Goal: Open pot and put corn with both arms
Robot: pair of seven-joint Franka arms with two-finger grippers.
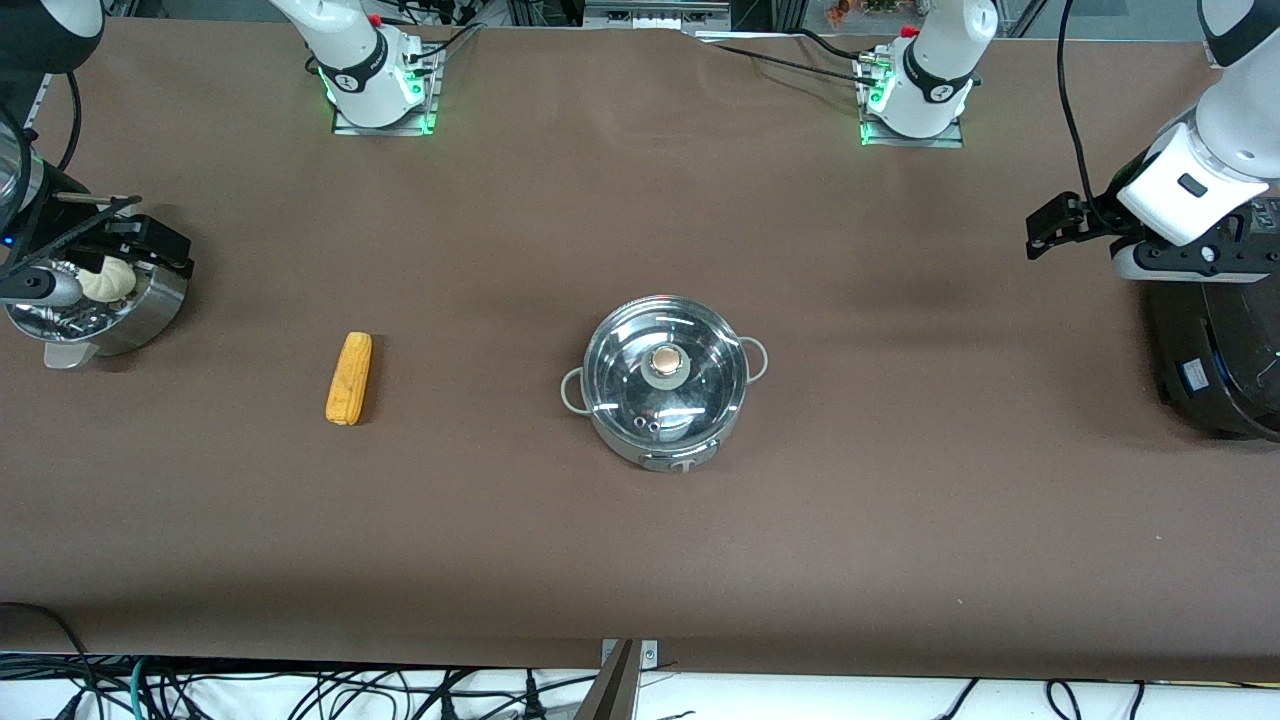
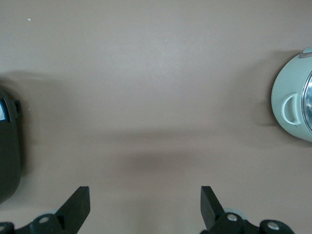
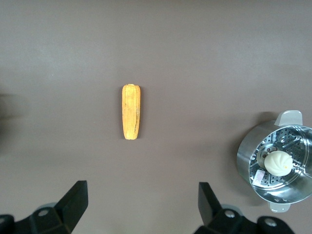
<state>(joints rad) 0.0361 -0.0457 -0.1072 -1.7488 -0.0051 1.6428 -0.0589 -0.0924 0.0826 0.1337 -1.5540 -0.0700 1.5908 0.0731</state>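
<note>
Right gripper (image 1: 150, 245) is up at the right arm's end of the counter (image 1: 640, 530), to one side of the perforated steel steamer bowl (image 1: 150, 310) that holds a white bun (image 1: 108, 282). Right wrist view shows its fingers (image 3: 73, 202) spread wide, nothing between them.

Corn cob (image 1: 349, 378) lies flat on the bare counter, between the steamer bowl and the pot, well apart from both. It's lengthwise roughly toward the front camera. Not under the right gripper; in the right wrist view the cob (image 3: 130, 111) sits clear of the fingers, with the steamer bowl (image 3: 246, 156) and bun (image 3: 278, 163) off to one side.

Pot (image 1: 665, 385) is mid-counter, upright, glass lid (image 1: 700, 350) seated on it, copper-coloured knob (image 1: 665, 360) centred on top. Both grey loop handles show, one toward each arm's end. No gripper near it.

Left gripper (image 1: 1050, 228) is up at the left arm's end, beside the big black cooker (image 1: 1215, 360), well apart from the pot. Left wrist view: fingers (image 2: 78, 204) spread, empty, bare counter below them; the pot's (image 2: 290, 105) side handle shows at one edge, the cooker (image 2: 9, 151) at the other.
</note>
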